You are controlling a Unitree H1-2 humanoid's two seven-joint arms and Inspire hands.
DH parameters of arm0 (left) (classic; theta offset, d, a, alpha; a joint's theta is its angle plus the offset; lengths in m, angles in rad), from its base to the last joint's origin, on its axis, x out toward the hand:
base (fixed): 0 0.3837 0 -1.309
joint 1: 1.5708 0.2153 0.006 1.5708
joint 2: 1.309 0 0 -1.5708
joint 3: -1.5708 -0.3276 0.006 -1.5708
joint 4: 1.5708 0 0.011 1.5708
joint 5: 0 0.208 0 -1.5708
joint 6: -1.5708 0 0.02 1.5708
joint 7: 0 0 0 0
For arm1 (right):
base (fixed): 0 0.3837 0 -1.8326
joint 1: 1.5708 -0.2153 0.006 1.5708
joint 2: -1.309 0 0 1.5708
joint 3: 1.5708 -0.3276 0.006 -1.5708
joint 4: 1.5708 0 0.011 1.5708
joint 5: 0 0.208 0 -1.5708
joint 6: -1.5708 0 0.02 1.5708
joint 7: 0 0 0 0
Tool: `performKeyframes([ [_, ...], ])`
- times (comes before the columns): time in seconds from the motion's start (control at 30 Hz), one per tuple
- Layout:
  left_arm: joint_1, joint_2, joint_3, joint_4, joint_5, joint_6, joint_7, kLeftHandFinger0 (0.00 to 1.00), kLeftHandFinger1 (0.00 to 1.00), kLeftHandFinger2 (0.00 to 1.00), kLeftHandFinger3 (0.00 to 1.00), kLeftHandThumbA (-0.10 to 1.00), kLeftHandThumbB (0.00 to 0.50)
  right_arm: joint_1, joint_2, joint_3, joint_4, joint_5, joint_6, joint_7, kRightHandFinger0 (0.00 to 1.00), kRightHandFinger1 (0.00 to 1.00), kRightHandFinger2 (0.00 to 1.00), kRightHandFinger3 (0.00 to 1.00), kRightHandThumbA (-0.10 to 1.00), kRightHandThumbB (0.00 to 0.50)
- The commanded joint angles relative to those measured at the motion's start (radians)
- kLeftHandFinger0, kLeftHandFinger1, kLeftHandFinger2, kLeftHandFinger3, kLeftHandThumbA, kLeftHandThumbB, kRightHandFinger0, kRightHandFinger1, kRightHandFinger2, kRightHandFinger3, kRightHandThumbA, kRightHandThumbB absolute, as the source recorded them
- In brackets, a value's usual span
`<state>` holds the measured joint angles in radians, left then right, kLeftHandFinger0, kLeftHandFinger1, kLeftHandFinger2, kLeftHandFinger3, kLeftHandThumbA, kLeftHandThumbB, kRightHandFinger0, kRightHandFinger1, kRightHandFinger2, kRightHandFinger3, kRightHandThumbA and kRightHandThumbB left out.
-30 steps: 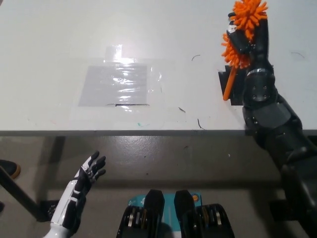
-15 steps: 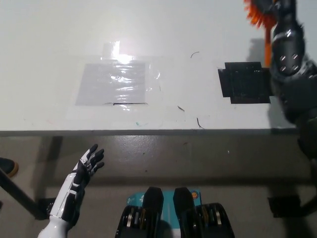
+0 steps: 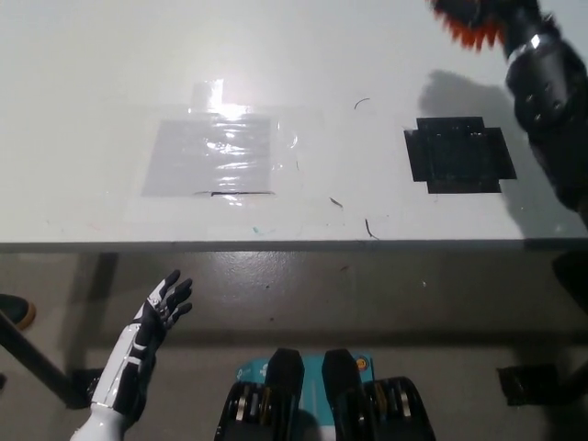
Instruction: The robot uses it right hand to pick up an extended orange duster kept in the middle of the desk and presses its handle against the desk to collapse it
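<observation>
Head view only gives me a sliver of the orange duster right now: just some fuzzy orange fronds poking out at the top edge of the frame, over the far right part of the desk. The handle isn't visible at all, so I can't say whether it's extended or collapsed. The right hand is mostly cropped off up there too; the black arm runs up the right side and the duster is clearly up in the air with it, so I'd call it gripped, though the fingers themselves are out of frame. Below it sits a black taped patch near the right end of the front edge, and toward the middle there's a clear plastic sheet taped flat. The left hand hangs idle below the front edge, lower left, fingers spread and holding nothing. My read on progress: pickup looks done, duster's lifted off the desk, but the press of the handle against the desk is left to do.
</observation>
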<state>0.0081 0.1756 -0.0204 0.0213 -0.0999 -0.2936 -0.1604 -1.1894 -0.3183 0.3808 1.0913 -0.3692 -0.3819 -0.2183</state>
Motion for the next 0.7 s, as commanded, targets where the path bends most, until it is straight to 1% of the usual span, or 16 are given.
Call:
performKeyframes([
  [0.0,-0.005,0.019,0.002,-0.025,0.009,-0.036,-0.017,1.0,1.0,1.0,1.0,1.0,0.146,-0.084,0.001,0.042,0.062,-0.082,-0.015,-0.002,0.0,0.33,0.64,0.72,-0.1,0.166],
  [0.03,-0.008,0.021,0.002,-0.028,0.013,-0.032,-0.016,1.0,1.0,1.0,1.0,1.0,0.149,-0.078,0.014,0.075,0.121,-0.119,-0.017,-0.05,0.0,0.3,0.63,0.71,-0.1,0.169],
  [0.07,-0.007,0.021,0.004,-0.032,0.012,-0.027,-0.014,1.0,1.0,1.0,1.0,1.0,0.152,-0.081,0.022,0.094,0.146,-0.132,-0.018,-0.064,0.0,0.24,0.56,0.7,-0.1,0.17],
  [0.13,-0.006,0.021,0.004,-0.033,0.012,-0.027,-0.014,1.0,1.0,1.0,1.0,1.0,0.154,-0.088,0.025,0.104,0.164,-0.131,-0.025,-0.074,0.0,0.21,0.53,0.69,-0.1,0.169],
  [0.17,0.002,0.028,0.003,-0.037,0.004,-0.02,-0.021,1.0,1.0,1.0,1.0,1.0,0.165,-0.081,0.042,0.146,0.209,-0.165,0.011,-0.064,0.0,0.25,0.59,0.71,-0.1,0.148],
  [0.2,0.002,0.028,0.003,-0.037,0.004,-0.02,-0.021,1.0,1.0,1.0,1.0,1.0,0.165,-0.083,0.043,0.149,0.213,-0.164,0.009,-0.067,0.0,0.26,0.61,0.71,-0.1,0.148],
  [0.23,0.004,0.028,0.002,-0.039,0.004,-0.021,-0.021,1.0,1.0,1.0,1.0,1.0,0.121,-0.084,0.047,0.152,0.228,-0.156,0.014,-0.056,0.0,0.28,0.64,0.72,-0.1,0.16],
  [0.27,0.007,0.028,0.001,-0.046,0.007,-0.017,-0.02,1.0,1.0,1.0,1.0,1.0,0.094,-0.085,0.054,0.146,0.248,-0.14,0.036,-0.016,0.02,0.34,0.7,0.77,-0.1,0.162],
  [0.37,0.009,0.027,0.0,-0.051,0.009,-0.009,-0.018,1.0,1.0,1.0,1.0,1.0,0.089,-0.089,0.058,0.14,0.261,-0.134,0.05,0.011,0.04,0.37,0.68,0.74,-0.1,0.163],
  [0.4,0.006,0.029,-0.001,-0.049,0.013,-0.007,-0.019,1.0,1.0,1.0,1.0,1.0,0.094,-0.117,0.052,0.126,0.267,-0.102,0.096,0.202,0.64,1.0,1.0,1.0,0.5,0.282],
  [0.43,0.005,0.031,-0.001,-0.048,0.015,-0.007,-0.019,1.0,1.0,1.0,1.0,1.0,0.094,-0.129,0.051,0.12,0.271,-0.088,0.115,0.285,1.0,1.0,1.0,1.0,0.44,0.266],
  [0.47,0.008,0.031,-0.002,-0.045,0.017,-0.01,-0.019,1.0,1.0,1.0,1.0,1.0,0.099,-0.142,0.048,0.151,0.265,-0.12,0.149,0.338,1.0,1.0,1.0,1.0,0.66,0.415],
  [0.5,0.009,0.031,-0.002,-0.045,0.017,-0.01,-0.019,1.0,1.0,1.0,1.0,1.0,0.098,-0.143,0.047,0.153,0.264,-0.124,0.154,0.347,1.0,1.0,1.0,1.0,0.68,0.436],
  [0.53,0.008,0.031,-0.002,-0.045,0.023,-0.007,-0.016,1.0,1.0,1.0,1.0,1.0,0.092,-0.15,0.044,0.149,0.25,-0.118,0.166,0.378,1.0,1.0,1.0,1.0,0.76,0.486],
  [0.63,0.008,0.031,-0.002,-0.045,0.023,-0.007,-0.016,1.0,1.0,1.0,1.0,1.0,0.093,-0.148,0.043,0.147,0.243,-0.119,0.171,0.387,1.0,1.0,1.0,1.0,0.77,0.492],
  [0.67,0.007,0.03,-0.003,-0.044,0.025,-0.006,-0.016,1.0,1.0,1.0,1.0,1.0,0.114,-0.153,0.038,0.14,0.229,-0.11,0.174,0.412,1.0,1.0,1.0,1.0,0.79,0.499],
])
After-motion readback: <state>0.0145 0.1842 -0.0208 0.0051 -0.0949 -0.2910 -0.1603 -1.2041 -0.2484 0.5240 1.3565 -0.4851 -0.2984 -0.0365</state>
